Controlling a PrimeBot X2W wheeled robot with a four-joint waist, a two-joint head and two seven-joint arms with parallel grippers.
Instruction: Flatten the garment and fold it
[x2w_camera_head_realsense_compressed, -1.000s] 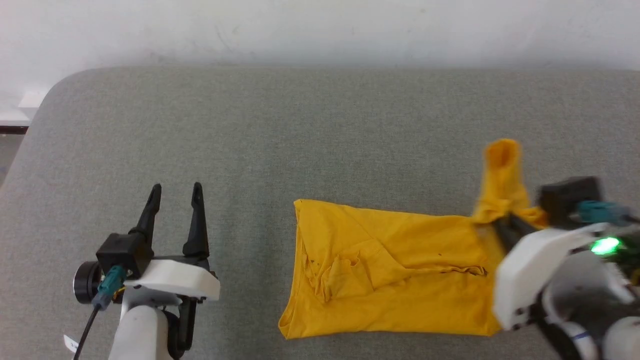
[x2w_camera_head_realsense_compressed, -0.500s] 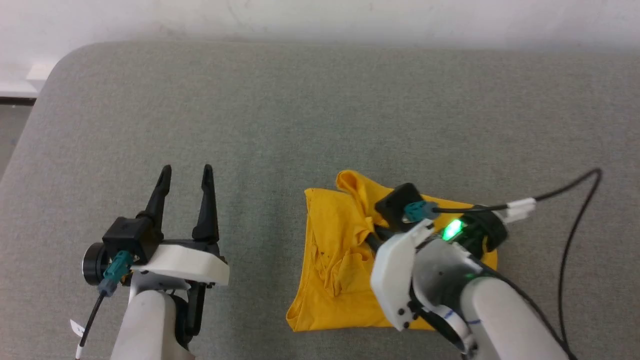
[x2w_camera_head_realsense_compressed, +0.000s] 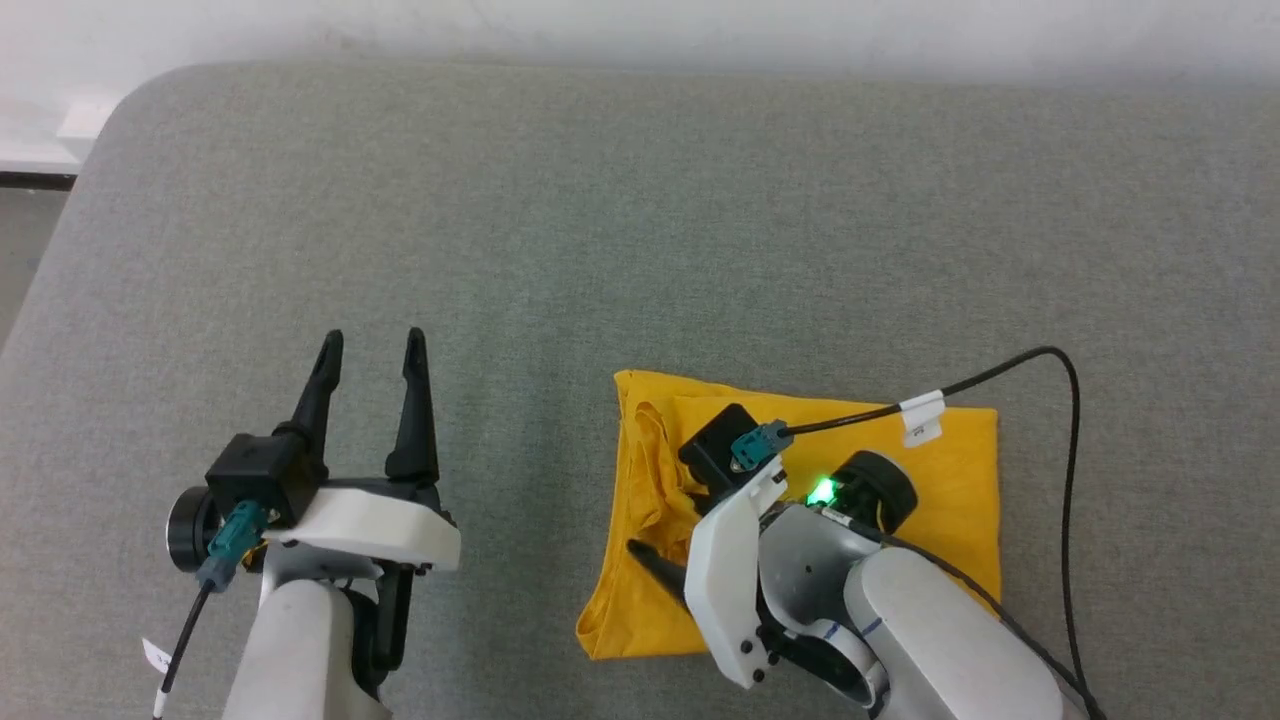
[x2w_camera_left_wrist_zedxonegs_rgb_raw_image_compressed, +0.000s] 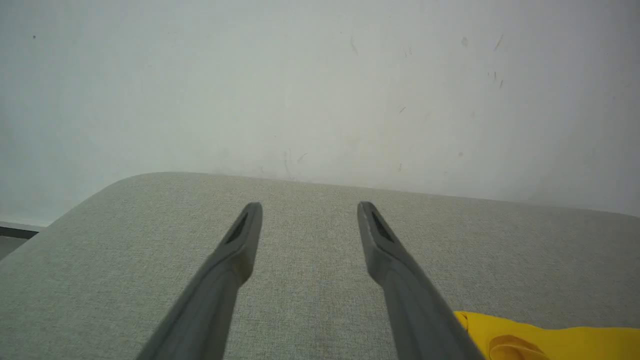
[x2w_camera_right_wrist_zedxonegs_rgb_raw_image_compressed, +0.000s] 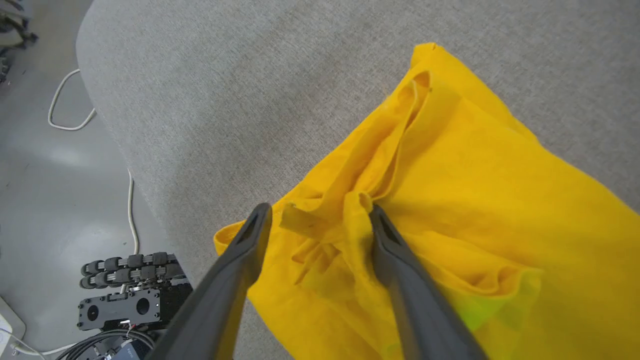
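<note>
The mustard-yellow garment (x2w_camera_head_realsense_compressed: 940, 470) lies on the grey table, folded over into a rough rectangle with bunched folds along its left edge. My right gripper (x2w_camera_head_realsense_compressed: 665, 520) hovers over that left part, pointing toward the far-left. In the right wrist view my right gripper (x2w_camera_right_wrist_zedxonegs_rgb_raw_image_compressed: 320, 210) is open, and a loose ridge of the garment (x2w_camera_right_wrist_zedxonegs_rgb_raw_image_compressed: 500, 200) stands between the fingers and touches the right one. My left gripper (x2w_camera_head_realsense_compressed: 370, 345) is open and empty over bare table, left of the garment. The left wrist view shows my left gripper (x2w_camera_left_wrist_zedxonegs_rgb_raw_image_compressed: 310, 207) spread, with a garment corner (x2w_camera_left_wrist_zedxonegs_rgb_raw_image_compressed: 550, 340) at lower right.
The grey padded table (x2w_camera_head_realsense_compressed: 600, 200) runs back to a white wall (x2w_camera_head_realsense_compressed: 640, 25), with a rounded corner at far left. My right wrist's black cable (x2w_camera_head_realsense_compressed: 1060, 400) arcs over the garment's right side. On the floor below the table's edge lie a white cord (x2w_camera_right_wrist_zedxonegs_rgb_raw_image_compressed: 65, 115) and a dark device (x2w_camera_right_wrist_zedxonegs_rgb_raw_image_compressed: 125, 305).
My right gripper carried the garment's raised right end leftward over the rest, then opened its jaws. The head camera tilted slightly. The left arm stayed put.
</note>
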